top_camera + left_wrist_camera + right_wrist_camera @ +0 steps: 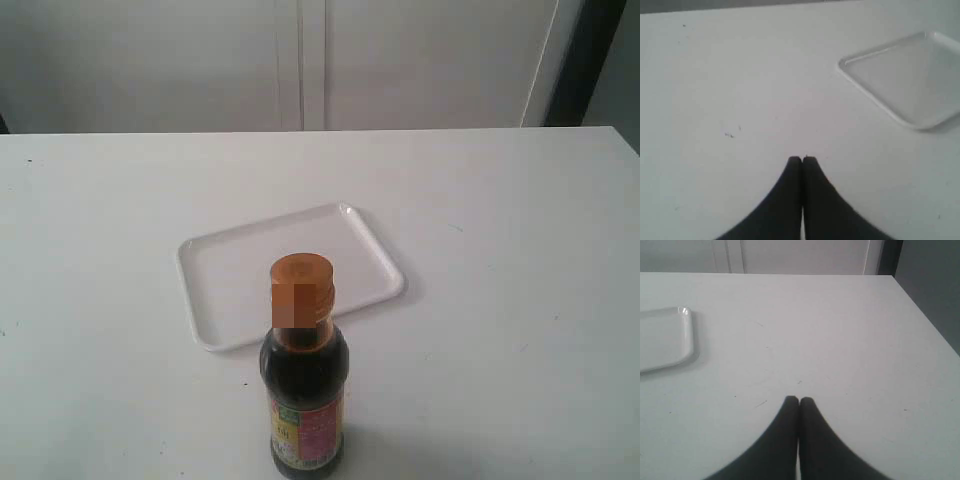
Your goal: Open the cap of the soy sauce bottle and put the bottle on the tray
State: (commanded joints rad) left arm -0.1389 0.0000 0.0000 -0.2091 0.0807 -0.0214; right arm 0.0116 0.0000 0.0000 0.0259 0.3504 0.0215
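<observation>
The soy sauce bottle (304, 395) stands upright at the table's near edge in the exterior view, dark liquid inside and a coloured label low on its body. Its orange-brown cap (301, 288) is closed on the neck. Just behind it lies the white tray (220, 262), with nothing on it; one corner shows as the tray (910, 80) in the left wrist view and an edge as the tray (670, 337) in the right wrist view. My left gripper (802, 159) and right gripper (799, 400) are both shut on nothing above bare table. Neither gripper shows in the exterior view, and neither wrist view shows the bottle.
The white table (500, 250) runs back to pale cabinet doors (300, 60). Its right-hand edge (927, 325) shows in the right wrist view, with dark floor beyond it.
</observation>
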